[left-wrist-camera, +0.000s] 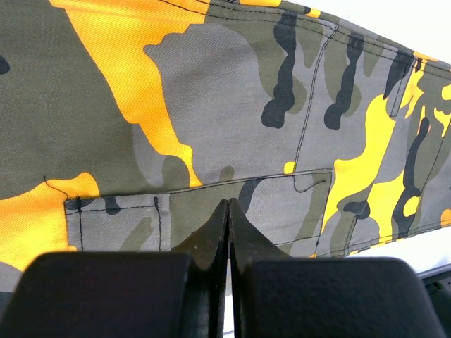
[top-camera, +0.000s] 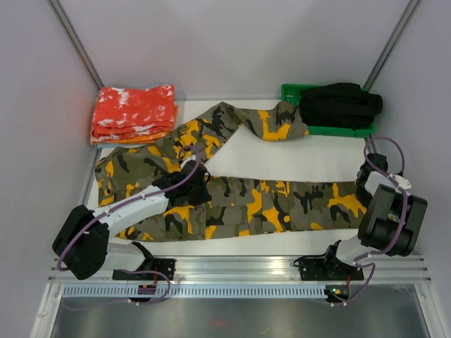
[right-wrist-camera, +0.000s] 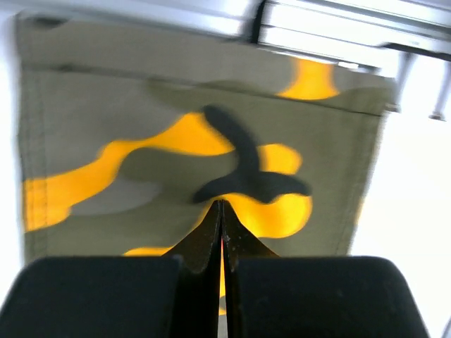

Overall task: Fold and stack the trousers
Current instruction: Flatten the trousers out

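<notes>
**Both grippers shut, tips down over the trousers**

Nearest first: the trousers lie flat on the table, waist at the left. One leg runs along the near edge to the right.

The left gripper sits over the upper part of the near leg. Its fingers are pressed together with no gap, and the tips meet right at the stitched edge of a pocket flap. Whether a fold of cloth is nipped between them is hard to call from here.

The right gripper is at the far right, over the hem of that near leg. Its jaws are also closed tight, tips pointing at a black and yellow patch. This view is blurred, so contact with the cloth is unclear.

Only the top view gives the full spread. The second leg angles away to the far side, its cuff just beside a green tray that holds a black garment. Folded red-orange cloths sit in the far left corner, touching the trousers' upper edge.
</notes>
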Robot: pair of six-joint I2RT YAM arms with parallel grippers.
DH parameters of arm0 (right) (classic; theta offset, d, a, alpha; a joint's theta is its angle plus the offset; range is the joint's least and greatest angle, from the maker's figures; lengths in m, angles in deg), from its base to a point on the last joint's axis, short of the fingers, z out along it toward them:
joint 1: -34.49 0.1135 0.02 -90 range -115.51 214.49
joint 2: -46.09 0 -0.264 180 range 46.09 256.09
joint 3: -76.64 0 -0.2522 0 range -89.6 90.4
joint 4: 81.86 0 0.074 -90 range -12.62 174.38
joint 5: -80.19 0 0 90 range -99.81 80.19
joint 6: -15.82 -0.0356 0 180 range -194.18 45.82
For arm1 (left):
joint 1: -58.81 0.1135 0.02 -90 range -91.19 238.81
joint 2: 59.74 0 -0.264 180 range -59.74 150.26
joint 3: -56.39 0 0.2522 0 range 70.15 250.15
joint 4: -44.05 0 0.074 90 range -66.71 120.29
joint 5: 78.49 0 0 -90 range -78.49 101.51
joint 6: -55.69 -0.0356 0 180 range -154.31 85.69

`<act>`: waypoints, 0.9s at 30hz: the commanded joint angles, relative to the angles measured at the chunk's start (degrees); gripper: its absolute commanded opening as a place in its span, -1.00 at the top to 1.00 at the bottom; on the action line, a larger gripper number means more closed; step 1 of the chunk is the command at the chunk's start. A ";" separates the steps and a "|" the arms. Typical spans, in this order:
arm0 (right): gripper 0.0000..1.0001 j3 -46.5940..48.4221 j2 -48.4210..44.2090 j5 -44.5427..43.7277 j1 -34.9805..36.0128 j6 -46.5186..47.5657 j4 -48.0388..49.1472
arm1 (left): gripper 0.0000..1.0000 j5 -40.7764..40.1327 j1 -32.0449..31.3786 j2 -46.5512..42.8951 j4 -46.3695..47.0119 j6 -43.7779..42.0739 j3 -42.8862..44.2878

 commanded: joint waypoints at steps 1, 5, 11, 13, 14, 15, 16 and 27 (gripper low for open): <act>1.00 -7.09 -3.22 -1.47 -4.29 -2.66 -5.00 | 0.95 -0.42 -0.33 -0.32 0.34 -2.06 0.26; 1.00 -9.55 -10.08 -2.88 -4.82 -7.06 -7.37 | 0.95 -0.85 -0.33 0.74 -0.45 -1.98 1.05; 1.00 -9.82 -8.78 -3.23 -5.78 -8.99 -9.99 | 0.95 -2.79 -0.33 0.30 -2.47 -1.45 1.58; 1.00 -9.73 -8.95 -2.09 -6.75 -9.95 -10.96 | 0.95 -3.31 -0.24 0.13 -3.00 -1.28 1.58; 1.00 -9.91 -9.30 -1.48 -7.10 -10.39 -11.23 | 0.95 -3.40 -0.33 -0.14 -3.09 -1.19 1.58; 1.00 -10.26 -10.52 -0.86 -7.28 -10.66 -11.75 | 0.95 -3.67 -0.25 -0.31 -3.09 -1.19 1.58; 1.00 -10.87 -11.31 -1.12 -7.72 -12.22 -12.36 | 0.95 -3.84 -0.33 -0.40 -3.35 -1.19 1.58; 0.99 -5.96 -26.60 15.37 -7.90 4.17 -5.37 | 0.50 -8.16 2.12 -3.47 -8.80 -2.67 7.99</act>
